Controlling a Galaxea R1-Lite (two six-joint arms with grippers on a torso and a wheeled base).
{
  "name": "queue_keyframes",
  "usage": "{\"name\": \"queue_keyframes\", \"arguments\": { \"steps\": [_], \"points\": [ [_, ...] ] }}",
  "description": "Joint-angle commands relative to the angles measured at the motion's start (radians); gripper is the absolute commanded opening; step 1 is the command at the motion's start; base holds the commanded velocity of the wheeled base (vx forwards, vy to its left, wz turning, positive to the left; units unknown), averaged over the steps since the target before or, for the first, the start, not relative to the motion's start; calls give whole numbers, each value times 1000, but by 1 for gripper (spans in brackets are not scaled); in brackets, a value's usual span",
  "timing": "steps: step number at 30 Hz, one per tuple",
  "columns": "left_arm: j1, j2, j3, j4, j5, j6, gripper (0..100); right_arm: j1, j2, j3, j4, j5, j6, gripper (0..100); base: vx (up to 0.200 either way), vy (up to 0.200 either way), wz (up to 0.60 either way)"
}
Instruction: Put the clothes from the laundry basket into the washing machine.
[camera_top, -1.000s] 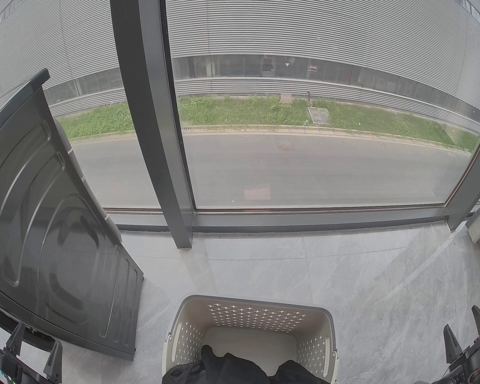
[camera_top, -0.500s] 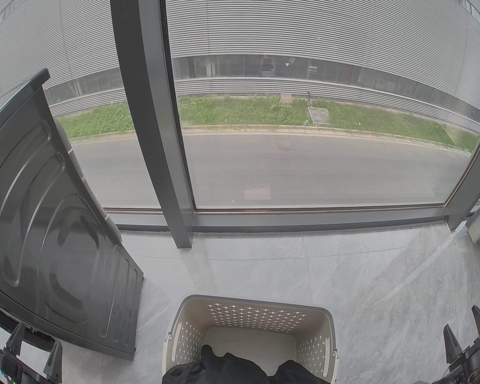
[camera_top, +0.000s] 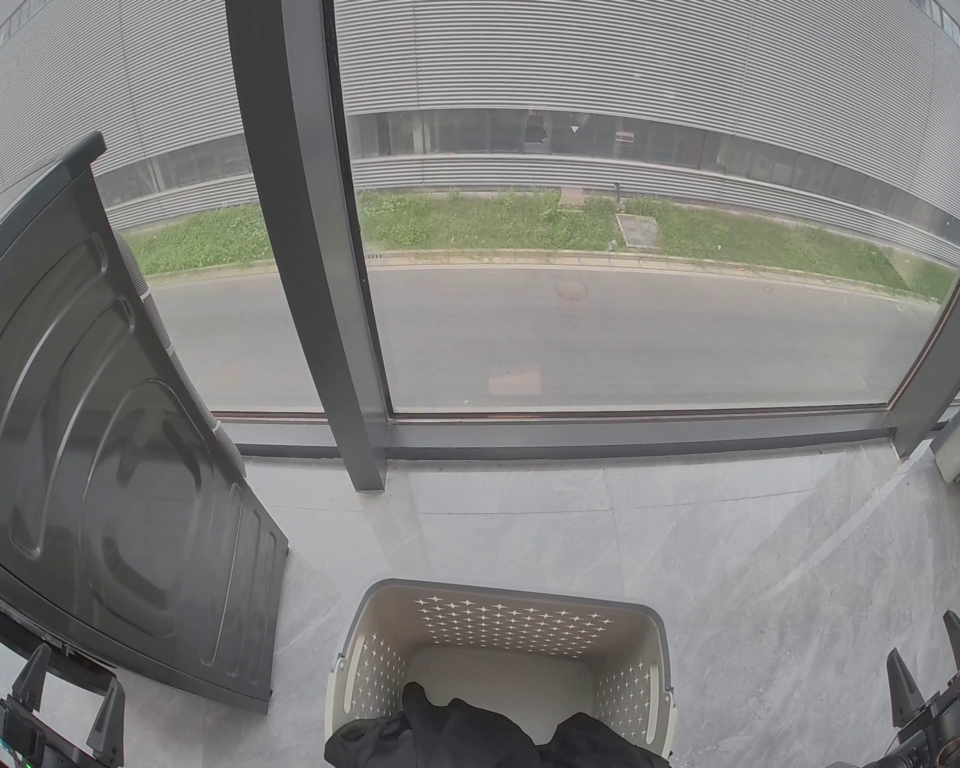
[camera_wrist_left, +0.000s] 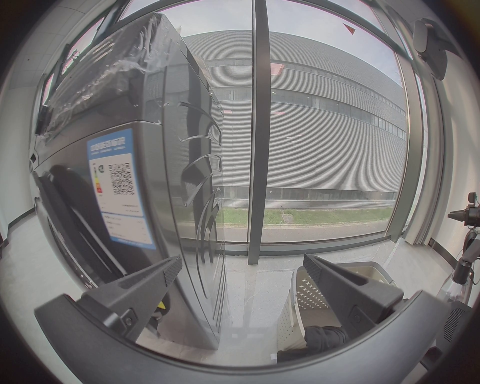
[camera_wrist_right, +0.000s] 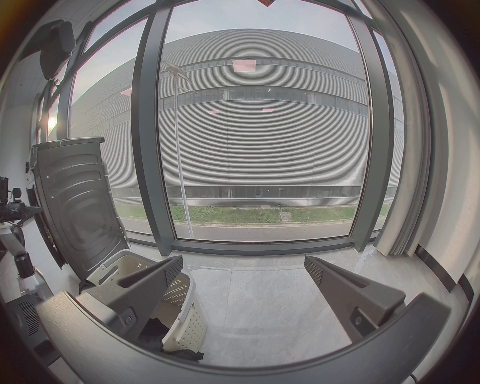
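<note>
A cream laundry basket (camera_top: 510, 598) with perforated walls stands on the floor at the bottom middle of the head view, with dark clothes (camera_top: 460, 735) heaped at its near side. The dark grey washing machine (camera_top: 110, 450) stands to its left. My left gripper (camera_top: 68, 700) sits open at the bottom left corner, close to the machine's side. My right gripper (camera_top: 925, 665) is open at the bottom right, well right of the basket. The left wrist view has the machine (camera_wrist_left: 135, 175), basket (camera_wrist_left: 300, 300) and clothes (camera_wrist_left: 325, 336) past its open gripper (camera_wrist_left: 242, 270). The right wrist view has the basket (camera_wrist_right: 182, 305) beside its open gripper (camera_wrist_right: 242, 270).
A floor-to-ceiling window with a thick dark mullion (camera_top: 310, 250) closes off the space behind the basket. Grey tiled floor (camera_top: 760, 560) lies free to the right of the basket. A white curtain (camera_wrist_right: 430, 165) hangs at the far right in the right wrist view.
The whole head picture has shifted slightly: the basket and machine sit a little higher and show more. Both grippers have moved a little at the same height.
</note>
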Motion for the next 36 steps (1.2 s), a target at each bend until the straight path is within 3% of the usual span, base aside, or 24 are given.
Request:
{"name": "queue_keyframes", "arguments": {
  "steps": [1, 30, 36],
  "points": [
    [0, -13, 15, -1, 0, 0, 100, 0, -16, 18, -1, 0, 0, 100, -200, 0, 0],
    [0, -13, 15, -1, 0, 1, 100, 0, -16, 18, -1, 0, 0, 100, -200, 0, 0],
    [0, -13, 15, -1, 0, 0, 100, 0, -16, 18, -1, 0, 0, 100, 0, 0, 0]
  ]
}}
